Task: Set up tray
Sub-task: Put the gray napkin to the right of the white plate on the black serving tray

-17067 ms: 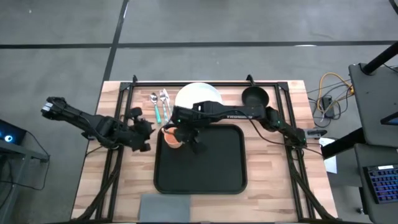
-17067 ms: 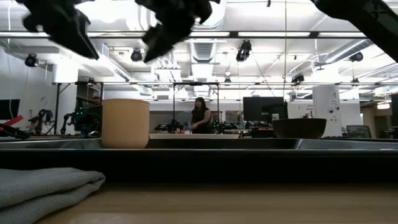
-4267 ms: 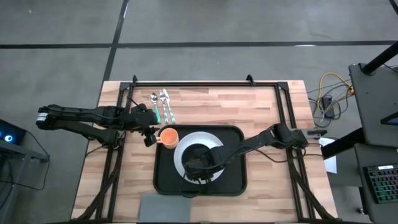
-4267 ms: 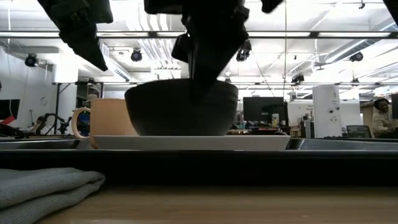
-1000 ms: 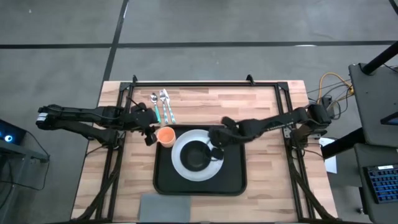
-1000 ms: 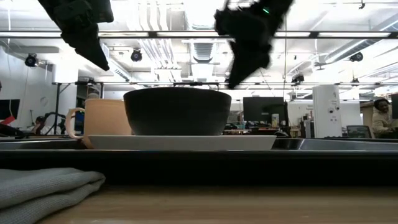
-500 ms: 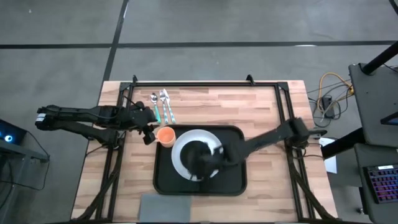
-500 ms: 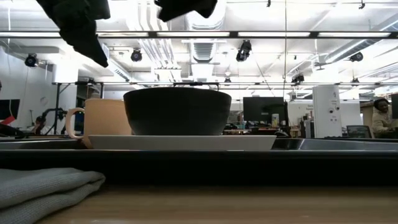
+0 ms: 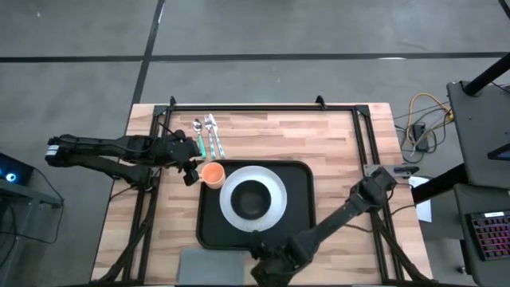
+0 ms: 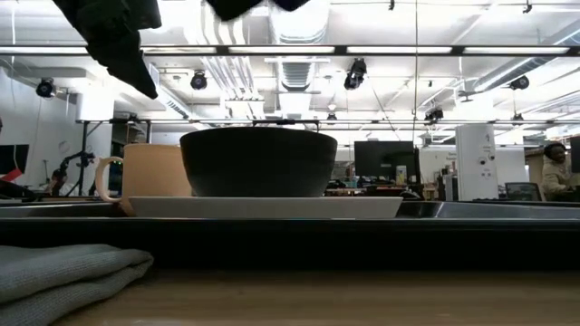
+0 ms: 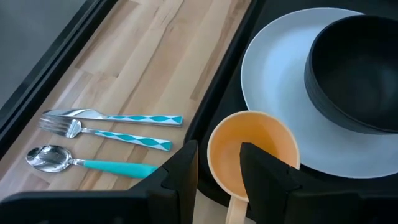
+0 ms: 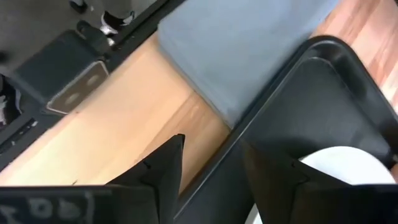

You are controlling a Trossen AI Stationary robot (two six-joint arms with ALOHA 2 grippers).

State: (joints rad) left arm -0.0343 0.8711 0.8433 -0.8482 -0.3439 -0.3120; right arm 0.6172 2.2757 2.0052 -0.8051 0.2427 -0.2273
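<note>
The black tray (image 9: 300, 214) lies at the table's middle. On it the white plate (image 9: 273, 209) carries the black bowl (image 9: 250, 198), and the orange cup (image 9: 212, 174) stands upright in the tray's far left corner. My left gripper (image 9: 191, 169) hovers open beside and above the cup (image 11: 252, 149), touching nothing. My right gripper (image 9: 267, 267) is open above the tray's near rim (image 12: 273, 93), close to the grey napkin (image 9: 211, 261), which lies flat at the table's near edge.
A knife (image 11: 112, 116), fork (image 11: 102, 134) and teal-handled spoon (image 11: 87, 162) lie on the wood beyond the tray's far left corner. Black frame rails run along the table's far, left and right sides. Bare wood shows to the right of the tray.
My right gripper has swept from above the plate's right side, across the bowl, toward the table's near edge, and now hangs over the tray's near rim by the napkin. Bowl, plate and cup have stayed where they were.
</note>
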